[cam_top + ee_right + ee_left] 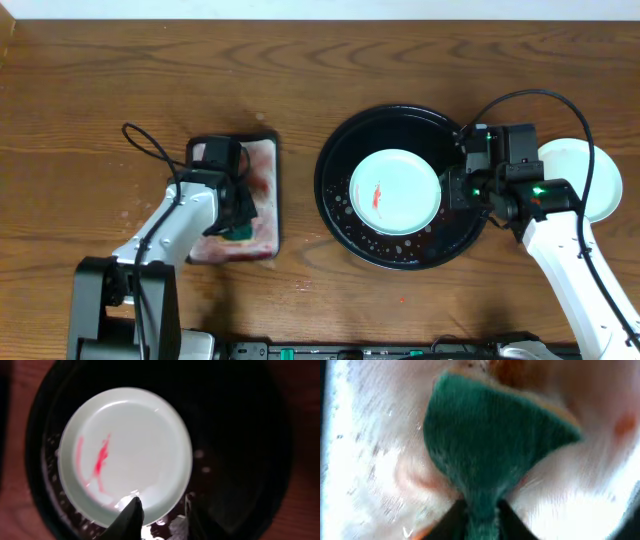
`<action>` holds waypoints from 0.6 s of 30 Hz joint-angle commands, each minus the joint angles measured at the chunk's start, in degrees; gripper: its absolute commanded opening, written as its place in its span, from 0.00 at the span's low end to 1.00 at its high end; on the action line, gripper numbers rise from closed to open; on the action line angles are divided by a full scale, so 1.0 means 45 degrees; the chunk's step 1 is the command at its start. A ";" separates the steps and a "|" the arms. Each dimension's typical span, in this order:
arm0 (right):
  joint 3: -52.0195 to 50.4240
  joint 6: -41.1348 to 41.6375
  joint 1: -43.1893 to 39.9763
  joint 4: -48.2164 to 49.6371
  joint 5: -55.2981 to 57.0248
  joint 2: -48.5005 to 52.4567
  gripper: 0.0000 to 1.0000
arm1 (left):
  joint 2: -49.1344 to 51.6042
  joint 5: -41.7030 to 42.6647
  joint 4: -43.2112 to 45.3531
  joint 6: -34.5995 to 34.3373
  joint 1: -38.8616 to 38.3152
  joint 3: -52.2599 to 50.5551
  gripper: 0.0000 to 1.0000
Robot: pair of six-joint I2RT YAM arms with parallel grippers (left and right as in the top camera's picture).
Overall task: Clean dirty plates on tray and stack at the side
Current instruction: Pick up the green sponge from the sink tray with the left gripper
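Observation:
A pale mint plate (395,192) with a red sauce smear lies flat in the round black tray (338,215). In the right wrist view the same plate (125,455) fills the left of the tray (240,450). My right gripper (452,190) is at the plate's right edge. Its jaws (161,502) stand open astride the rim, one finger over the plate and one outside it. My left gripper (238,222) hangs over the small basin, shut on a green sponge (490,445), which bulges out beyond the fingertips (482,512).
The black rectangular basin (276,190) holds pinkish water left of the tray. A second pale plate (565,160) rests on the wood table at the far right, partly under my right arm. Water drops speckle the tray floor and the table in front of it.

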 commanded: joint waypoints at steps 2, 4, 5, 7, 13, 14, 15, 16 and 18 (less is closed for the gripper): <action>0.0107 0.0005 0.0097 0.0325 0.0952 0.0767 0.34 | -0.1073 0.0359 -0.0607 0.0253 0.0010 -0.0039 0.49; 0.0107 0.0034 0.0097 0.0335 0.0894 0.1316 0.37 | -0.0947 -0.0107 -0.0053 0.0248 0.0010 -0.0447 0.49; 0.0107 0.0034 0.0097 0.0311 0.0845 0.1627 0.37 | -0.0850 -0.0330 0.0272 0.0238 0.0010 -0.0675 0.49; 0.0107 0.0039 0.0097 0.0267 0.0772 0.2113 0.36 | -0.0510 -0.0393 0.1287 0.0238 0.0010 -0.1282 0.43; 0.0102 0.0034 -0.0029 0.0636 0.0709 0.2749 0.36 | -0.0083 -0.0097 0.1413 0.0248 0.0010 -0.1287 0.08; 0.0102 0.0039 -0.0058 0.0748 0.0709 0.2798 0.36 | -0.0146 -0.0097 0.1146 0.0330 0.0010 -0.1098 0.07; 0.0102 0.0034 -0.0097 0.0913 0.0709 0.2880 0.37 | -0.0253 -0.0097 0.0792 0.0500 0.0005 -0.0840 0.08; 0.0102 0.0039 -0.0126 0.1030 0.0709 0.3011 0.37 | -0.0398 -0.0107 0.0340 0.0646 0.0005 -0.0500 0.07; 0.0102 0.0034 -0.0155 0.1243 0.0636 0.3453 0.37 | -0.0884 -0.0092 -0.0928 0.0738 -0.0005 0.0510 0.07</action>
